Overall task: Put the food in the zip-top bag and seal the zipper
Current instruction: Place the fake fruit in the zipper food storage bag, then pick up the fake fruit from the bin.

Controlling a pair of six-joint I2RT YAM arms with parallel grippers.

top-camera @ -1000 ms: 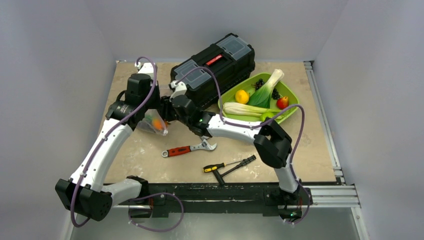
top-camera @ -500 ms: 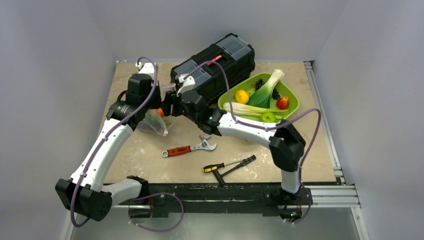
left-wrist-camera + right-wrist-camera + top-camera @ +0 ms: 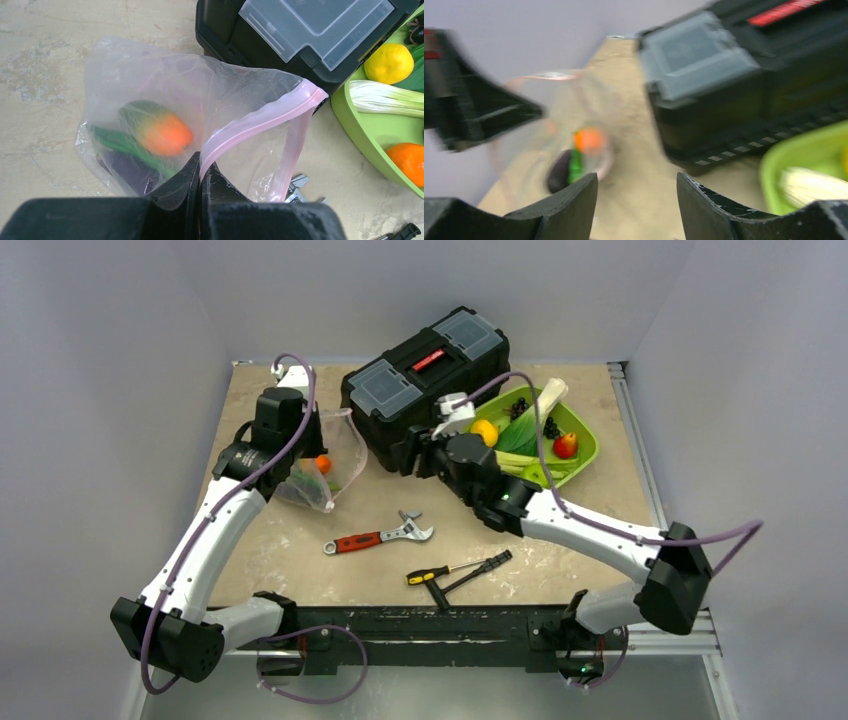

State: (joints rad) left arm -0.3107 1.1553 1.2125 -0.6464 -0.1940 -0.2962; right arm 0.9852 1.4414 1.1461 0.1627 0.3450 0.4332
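left gripper [image 3: 199,165] clamped on zipper [image 3: 260,117] of zip-top bag [image 3: 150,85] | right gripper [image 3: 636,182] wide apart, holding nothing

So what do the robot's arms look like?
The left arm and right arm are white tubes with chunky black joints. A purple cable loops along each. The left tool and right tool are black and two-fingered.

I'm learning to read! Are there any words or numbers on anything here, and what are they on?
Nothing here can be read.
Red label on the black toolbox: pale marks, too small in the top view, blurred in the right wrist view.
Zip-top bag and wrench: no writing shows.
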